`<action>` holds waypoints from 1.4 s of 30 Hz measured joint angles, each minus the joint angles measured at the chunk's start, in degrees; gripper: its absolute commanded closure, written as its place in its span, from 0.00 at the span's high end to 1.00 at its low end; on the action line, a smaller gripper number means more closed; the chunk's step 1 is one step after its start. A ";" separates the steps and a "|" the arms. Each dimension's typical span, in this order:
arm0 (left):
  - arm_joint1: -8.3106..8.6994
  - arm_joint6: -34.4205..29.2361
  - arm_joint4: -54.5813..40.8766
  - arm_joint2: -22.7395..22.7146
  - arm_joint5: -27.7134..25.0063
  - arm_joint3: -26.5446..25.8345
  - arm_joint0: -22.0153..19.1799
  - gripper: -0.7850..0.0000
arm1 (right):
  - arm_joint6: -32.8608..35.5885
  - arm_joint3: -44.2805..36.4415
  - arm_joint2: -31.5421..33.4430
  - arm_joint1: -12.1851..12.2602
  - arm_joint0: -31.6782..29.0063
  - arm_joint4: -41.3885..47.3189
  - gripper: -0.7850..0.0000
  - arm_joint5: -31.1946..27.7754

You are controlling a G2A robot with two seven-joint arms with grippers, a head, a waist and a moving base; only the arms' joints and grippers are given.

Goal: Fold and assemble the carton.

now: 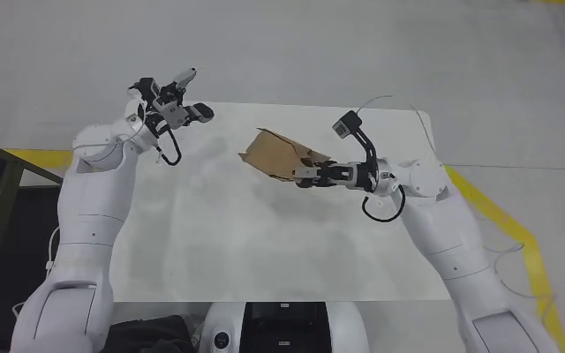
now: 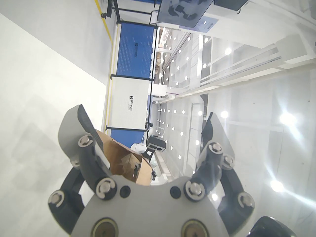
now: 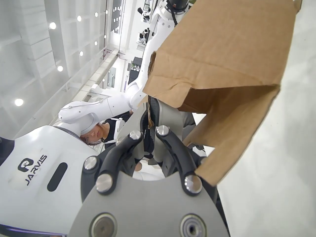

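A brown cardboard carton (image 1: 278, 154), partly opened and tilted, hangs well above the white table (image 1: 265, 256) near its back middle. My right gripper (image 1: 311, 174) is shut on the carton's edge from the right side. In the right wrist view the fingers (image 3: 158, 117) pinch a flap of the carton (image 3: 222, 50), whose panels spread away from them. My left gripper (image 1: 199, 93) is raised over the table's back left corner, open and holding nothing. From the left wrist view its gripper (image 2: 145, 124) stands wide apart, with the carton (image 2: 123, 156) farther off behind one finger.
Yellow floor tape (image 1: 516, 229) runs along the table's right side. A dark rack (image 1: 13, 176) stands by the left edge. A thin white cable (image 1: 424, 123) lies at the back right corner.
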 measured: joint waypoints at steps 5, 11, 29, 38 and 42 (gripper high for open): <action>0.42 -8.81 0.82 1.28 1.46 2.09 -1.73 1.00 | 5.01 -0.60 1.02 0.72 0.73 -0.28 0.00 1.84; 0.59 -17.73 1.93 3.92 1.48 3.80 -3.62 1.00 | 9.36 -0.59 1.33 1.15 1.51 1.47 0.00 2.14; 0.54 -21.48 0.80 5.39 0.96 3.36 -3.62 1.00 | 8.83 1.13 0.95 0.95 1.89 5.40 0.00 2.23; 1.04 -31.91 -1.31 6.53 1.63 3.46 -4.89 1.00 | 14.34 4.43 -0.44 0.76 3.93 10.97 0.00 4.87; 1.00 -34.17 -2.52 8.83 2.27 2.55 -5.55 1.00 | 16.72 7.48 -1.12 0.47 5.53 14.56 0.00 4.91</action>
